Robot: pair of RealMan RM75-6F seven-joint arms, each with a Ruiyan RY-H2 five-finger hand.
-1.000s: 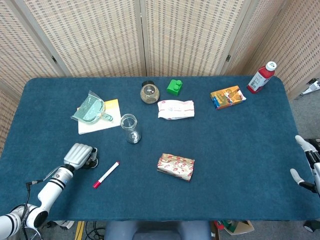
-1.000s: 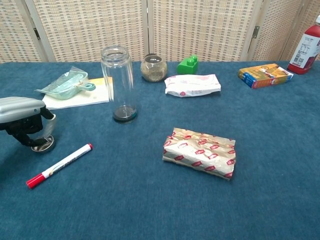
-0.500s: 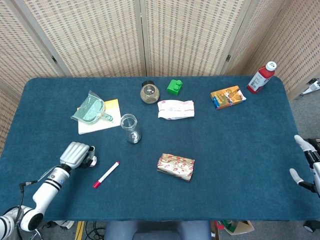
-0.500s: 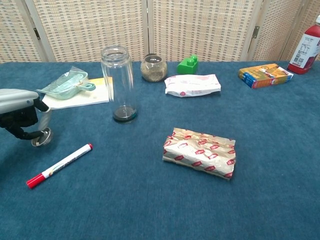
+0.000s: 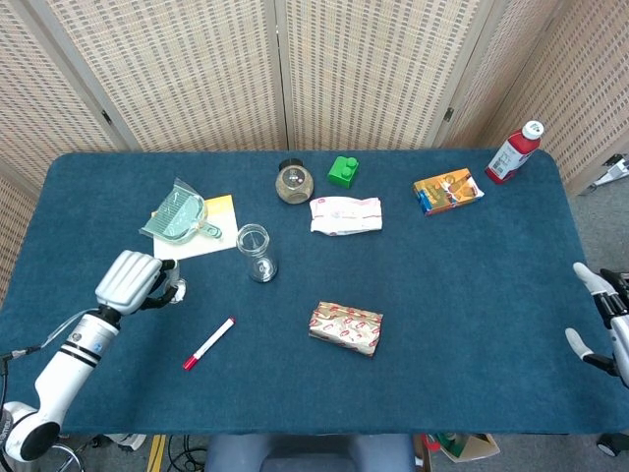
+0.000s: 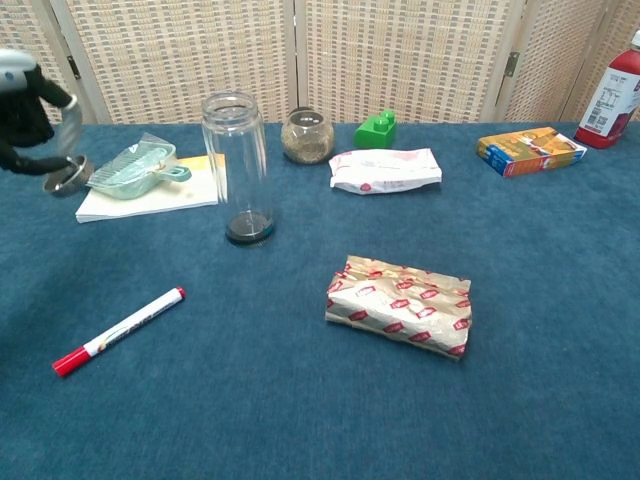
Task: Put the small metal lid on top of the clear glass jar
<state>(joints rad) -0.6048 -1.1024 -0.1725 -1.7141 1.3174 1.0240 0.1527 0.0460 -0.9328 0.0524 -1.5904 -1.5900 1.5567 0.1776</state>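
The clear glass jar (image 5: 256,252) (image 6: 238,165) stands upright and open-topped, left of the table's middle. My left hand (image 5: 131,281) (image 6: 28,110) is raised above the table to the jar's left and pinches the small metal lid (image 6: 68,176) (image 5: 174,292) at its fingertips. The lid hangs well left of the jar and below its rim level in the chest view. My right hand (image 5: 601,323) sits at the table's right edge with fingers apart, holding nothing.
A red marker (image 6: 118,331) lies near the front left. A foil packet (image 6: 399,305) sits in the middle. Behind the jar are a notepad with a teal scoop (image 6: 140,167), a round jar (image 6: 307,136), a green block (image 6: 376,129), a white packet (image 6: 385,169), an orange box (image 6: 530,150) and a red bottle (image 6: 612,91).
My left hand has picked the lid up off the table and risen with it, moving up and back toward the notepad. The right hand has barely moved.
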